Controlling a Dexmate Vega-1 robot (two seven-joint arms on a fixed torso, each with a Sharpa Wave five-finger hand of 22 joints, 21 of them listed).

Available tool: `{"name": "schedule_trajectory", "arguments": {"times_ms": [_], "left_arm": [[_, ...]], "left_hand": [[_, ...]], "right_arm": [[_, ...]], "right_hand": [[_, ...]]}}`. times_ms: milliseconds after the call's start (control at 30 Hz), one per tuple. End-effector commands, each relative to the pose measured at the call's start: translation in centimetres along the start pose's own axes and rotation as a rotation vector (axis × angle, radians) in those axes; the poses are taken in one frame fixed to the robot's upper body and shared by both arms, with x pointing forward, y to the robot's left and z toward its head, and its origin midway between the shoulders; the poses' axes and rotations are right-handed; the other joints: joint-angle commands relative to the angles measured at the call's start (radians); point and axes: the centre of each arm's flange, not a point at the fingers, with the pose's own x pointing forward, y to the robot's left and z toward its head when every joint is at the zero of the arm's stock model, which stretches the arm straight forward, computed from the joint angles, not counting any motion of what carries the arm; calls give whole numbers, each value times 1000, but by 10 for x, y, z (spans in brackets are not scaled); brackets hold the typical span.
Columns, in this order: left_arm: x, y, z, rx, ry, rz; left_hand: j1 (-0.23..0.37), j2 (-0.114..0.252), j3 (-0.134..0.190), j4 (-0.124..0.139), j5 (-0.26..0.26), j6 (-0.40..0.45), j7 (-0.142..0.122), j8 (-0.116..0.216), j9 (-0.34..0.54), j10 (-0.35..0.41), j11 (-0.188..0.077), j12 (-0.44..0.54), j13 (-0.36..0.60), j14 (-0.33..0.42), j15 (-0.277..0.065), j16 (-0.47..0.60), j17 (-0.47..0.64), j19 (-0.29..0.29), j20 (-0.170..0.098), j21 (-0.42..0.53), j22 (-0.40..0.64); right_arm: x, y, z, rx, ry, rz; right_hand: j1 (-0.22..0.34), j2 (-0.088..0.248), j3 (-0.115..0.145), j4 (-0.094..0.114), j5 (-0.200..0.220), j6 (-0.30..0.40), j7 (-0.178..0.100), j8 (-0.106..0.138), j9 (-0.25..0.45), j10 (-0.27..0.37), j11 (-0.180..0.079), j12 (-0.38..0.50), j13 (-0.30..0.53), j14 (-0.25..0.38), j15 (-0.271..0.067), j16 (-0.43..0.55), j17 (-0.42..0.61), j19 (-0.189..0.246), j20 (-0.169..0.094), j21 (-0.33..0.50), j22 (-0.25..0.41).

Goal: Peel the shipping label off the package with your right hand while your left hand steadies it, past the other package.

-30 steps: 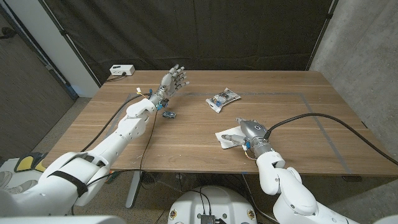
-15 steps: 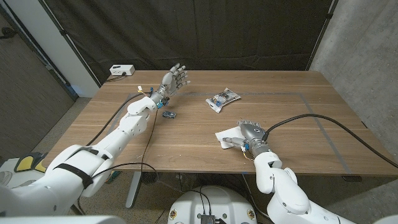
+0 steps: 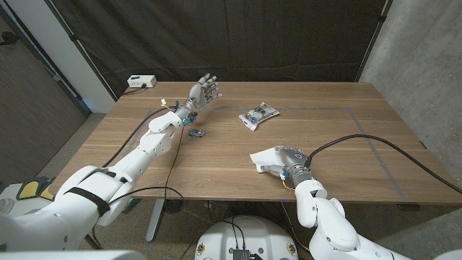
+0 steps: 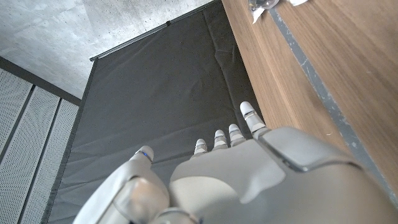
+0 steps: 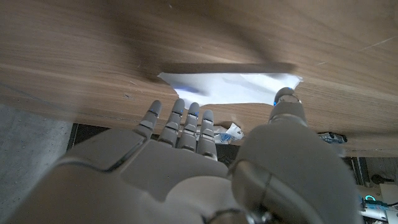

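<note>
The right hand [image 3: 290, 160] sits at the white package [image 3: 266, 159] near the worktop's [image 3: 216, 155] front edge — whether its fingers pinch it, I cannot tell. The left hand [image 3: 202, 92] is raised at the far side, fingers spread, holding nothing. The other package [image 3: 258, 115] lies farther back — well apart.

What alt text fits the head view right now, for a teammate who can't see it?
The robot's right hand rests on a white package at the wooden table's near side. Its left hand is raised, open, at the far left. A second, clear-wrapped package lies mid-table, and a small dark object lies by the left forearm.
</note>
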Motion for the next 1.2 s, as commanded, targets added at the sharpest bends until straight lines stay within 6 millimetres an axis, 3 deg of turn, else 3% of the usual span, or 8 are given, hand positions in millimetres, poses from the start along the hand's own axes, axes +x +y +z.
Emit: {"name": "schedule_trajectory", "arguments": {"times_ms": [33, 333, 500, 633, 767, 867, 1033, 1200], "left_arm": [[1, -4, 1, 3, 4, -7], [0, -6, 1, 1, 15, -13], [0, -7, 2, 4, 18, -19], [1, -7, 4, 4, 15, -25], [1, -8, 6, 7, 12, -30], [1, -7, 7, 9, 12, -32], [0, -7, 8, 9, 8, -34], [0, -6, 8, 8, 7, -31]], "left_hand": [[8, 41, 1, 1, 6, -90, -9, -6, 1, -27, 4, -6, 2, -29, 6, -1, 1, -146, 6, -4, 6], [7, 42, 1, 2, 6, -89, -8, -6, 1, -24, 3, -6, 3, -27, 6, -1, 1, -145, 7, -5, 6], [7, 42, 1, 2, 6, -90, -8, -6, 1, -25, 2, -7, 3, -28, 6, -2, 2, -145, 6, -6, 6], [7, 42, 1, 2, 6, -90, -8, -7, 1, -25, 2, -7, 3, -27, 7, -2, 2, -146, 8, -7, 6], [6, 42, 0, 2, 7, -91, -9, -7, 1, -25, 2, -8, 3, -27, 8, -3, 2, -145, 7, -7, 6], [6, 42, 0, 2, 7, -90, -10, -7, 1, -25, 2, -9, 3, -27, 8, -3, 2, -146, 6, -8, 6], [6, 42, 0, 2, 7, -91, -9, -7, 1, -23, 4, -9, 3, -27, 8, -4, 2, -146, 8, -9, 7], [5, 41, -1, 2, 7, -92, -10, -8, 1, -24, 4, -10, 3, -26, 8, -4, 2, -145, 8, -9, 7]], "right_arm": [[-3, 8, -1, 19, -20, -1], [-2, 14, 2, 46, -55, 27], [-2, 17, 3, 57, -63, 8], [-1, 22, 4, 48, -66, -27], [1, 26, 4, 50, -63, -41], [2, 29, 4, 51, -64, -42], [4, 34, 4, 57, -62, -59], [6, 39, 7, 54, -77, -102]], "right_hand": [[28, 6, -2, -11, 12, 37, -23, 17, 1, 26, -38, 18, 7, 29, -12, 19, 8, 23, -2, 16, 8], [58, 16, 2, -18, 20, 65, -39, 25, -1, 51, -55, 31, 11, 51, -20, 35, 12, 54, -17, 34, 13], [23, -16, -31, -3, 12, 69, -33, 24, -2, 51, -46, 33, 14, 49, -30, 41, 17, 44, -24, 34, 17], [29, -17, -41, -1, 12, 111, -41, 37, -2, 103, -56, 56, 17, 89, -46, 67, 24, 59, -25, 44, 21], [70, -2, -36, -12, 20, 152, -63, 49, -3, 136, -80, 70, 20, 132, -69, 95, 30, 101, -38, 66, 25], [89, 2, -36, -16, 24, 174, -79, 55, -4, 159, -99, 80, 22, 146, -78, 105, 30, 108, -41, 72, 27], [101, 3, -41, -15, 26, 206, -84, 64, -6, 193, -94, 92, 23, 169, -92, 120, 29, 127, -49, 83, 29], [124, 8, -51, -11, 35, 316, -115, 98, -9, 287, -125, 125, 26, 247, -133, 162, 28, 162, -62, 108, 34]]}}
